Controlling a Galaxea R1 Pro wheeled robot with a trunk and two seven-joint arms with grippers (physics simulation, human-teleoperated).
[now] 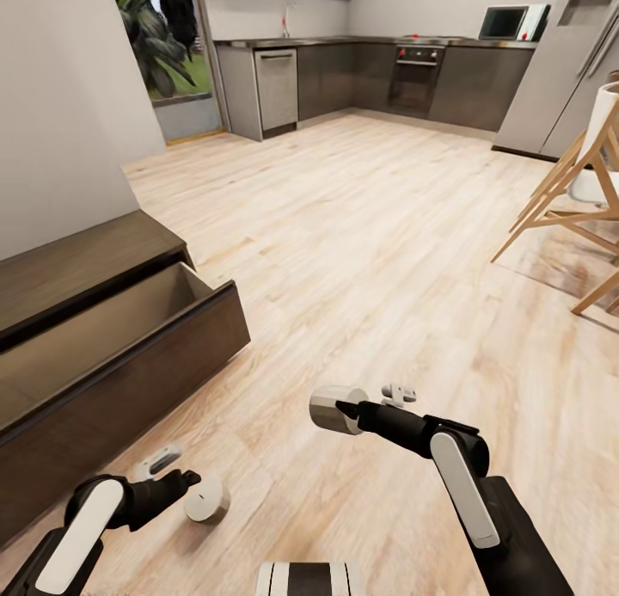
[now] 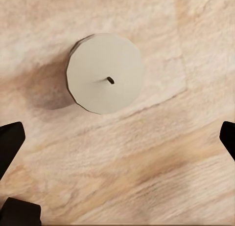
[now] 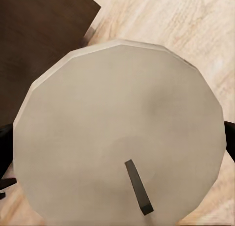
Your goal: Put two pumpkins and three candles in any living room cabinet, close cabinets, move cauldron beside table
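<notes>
- Pale grey-white wax is filling my right wrist view: a candle [image 3: 120,133], its dark wick leaning off centre, is sitting between the black fingertips [image 3: 4,152] showing at both edges of that frame.
- In the head view, lower centre, I am seeing my right gripper [image 1: 344,409] clamped on that candle [image 1: 331,409], holding it above the floor.
- My left gripper [image 1: 176,476], at the lower left of the head view, is standing apart, its dark fingers [image 2: 10,143] spread wide at the edges of the left wrist view with nothing between them.
- A second candle [image 1: 206,500] is lying on the floor just beside that gripper; in the left wrist view it [image 2: 104,73] is sitting upper centre, wick end facing the camera, clear of both fingers.
- The light wood floor [image 1: 370,261] is running under both arms.
- At the left of the head view the dark-brown cabinet [image 1: 77,269] is showing a pulled-out drawer [image 1: 129,347] with a pale beige inside; I am seeing nothing in the part that shows.
- Across the upper frame, grey kitchen units [image 1: 361,80] with an oven [image 1: 417,73] are lining the far wall.
- A wooden chair [image 1: 576,200] is standing at the right edge.
</notes>
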